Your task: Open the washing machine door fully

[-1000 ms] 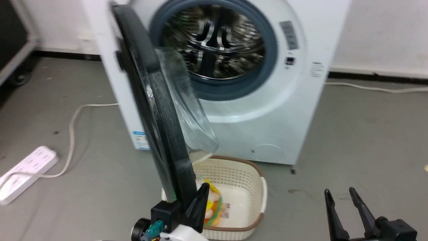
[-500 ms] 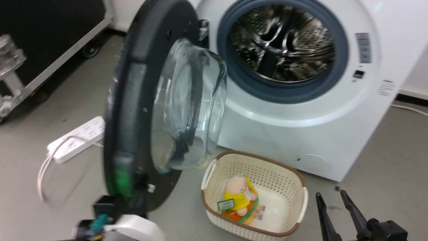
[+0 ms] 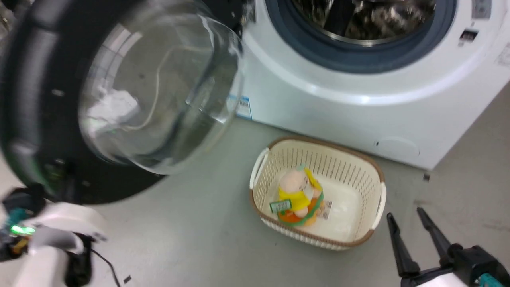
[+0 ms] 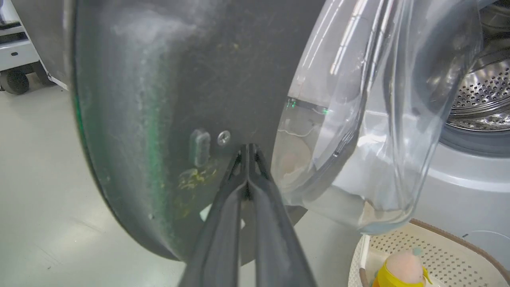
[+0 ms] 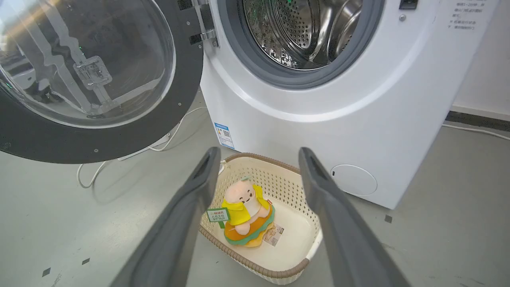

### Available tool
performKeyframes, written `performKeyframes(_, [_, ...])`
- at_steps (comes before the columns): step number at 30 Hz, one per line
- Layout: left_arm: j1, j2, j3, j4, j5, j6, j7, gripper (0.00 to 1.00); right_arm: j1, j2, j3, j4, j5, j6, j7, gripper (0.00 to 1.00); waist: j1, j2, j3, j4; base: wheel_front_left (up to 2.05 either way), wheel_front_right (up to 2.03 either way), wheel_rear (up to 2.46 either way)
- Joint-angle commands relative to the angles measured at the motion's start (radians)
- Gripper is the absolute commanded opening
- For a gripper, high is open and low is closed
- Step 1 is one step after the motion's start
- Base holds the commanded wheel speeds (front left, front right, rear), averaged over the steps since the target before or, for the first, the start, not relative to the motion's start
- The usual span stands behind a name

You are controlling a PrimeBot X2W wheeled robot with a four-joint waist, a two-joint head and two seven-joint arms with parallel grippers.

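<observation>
Fingers of the left gripper [image 4: 248,148] are pressed together along their whole length with nothing between them. Their tips meet the black inner face of the washing machine door [image 4: 159,79], just beside a screw [image 4: 224,138] and close to the edge of the clear glass bowl [image 4: 378,119]. Whether the tips push on that face or merely reach it cannot be told. In the left wrist view the door's lower rim curves below and to the left of the tips, and the bowl bulges out on their right.

In the right wrist view the door hangs from its hinge [image 5: 205,24] at the left edge of the washing machine [image 5: 318,119]. It is swung well clear of the opening, with its inner face and bowl turned out toward the room. The steel drum [image 5: 303,28] and grey gasket [image 5: 295,81] stand uncovered. In the head view the door is blurred, and its lower rim sits right above the left arm's pale wrist.

The right gripper [image 5: 259,151] is well apart from the door, low at the right of the head view, its two fingers spread wide and holding nothing. Beyond them a cream basket [image 5: 279,179] sits on the grey floor [image 5: 79,239] just before the machine's lower front edge, between a blue label [image 5: 224,135] and a round flap [image 5: 354,180]. A plush toy [image 5: 243,215] lies inside the basket.
</observation>
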Motion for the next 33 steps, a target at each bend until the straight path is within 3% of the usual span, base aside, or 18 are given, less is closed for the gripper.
performKeyframes(1, [-0.031, 0.019, 0.025, 0.024, -0.016, 0.008, -0.005, 0.00, -0.019, -0.016, -0.002, -0.008, -0.003, 0.001, -0.005, 1.00, -0.0002, 0.0000, 0.050, -0.009, 0.00, 0.00, 0.00])
performKeyframes(7, [-0.112, 0.076, 0.098, 0.117, -0.057, -0.005, -0.022, 0.00, -0.041, -0.051, -0.010, -0.016, 0.003, 0.001, -0.005, 1.00, -0.0002, 0.0000, 0.108, -0.023, 0.00, 0.00, 0.00])
performKeyframes(14, [-0.170, 0.088, 0.085, 0.218, -0.033, -0.040, -0.048, 0.00, -0.052, -0.056, -0.017, -0.009, 0.009, 0.001, -0.005, 1.00, -0.0002, 0.0000, 0.106, -0.038, 0.00, 0.00, 0.00])
performKeyframes(24, [-0.058, -0.005, -0.008, 0.089, 0.064, -0.074, -0.058, 0.00, -0.040, 0.002, -0.061, 0.003, -0.002, 0.001, -0.005, 1.00, -0.0002, 0.0000, -0.045, -0.089, 0.00, 0.00, 0.00])
performKeyframes(33, [0.113, -0.116, -0.076, -0.083, 0.102, -0.076, -0.059, 0.00, -0.013, 0.054, -0.118, -0.010, -0.043, 0.001, -0.005, 1.00, -0.0002, 0.0000, -0.166, -0.204, 0.00, 0.00, 0.00])
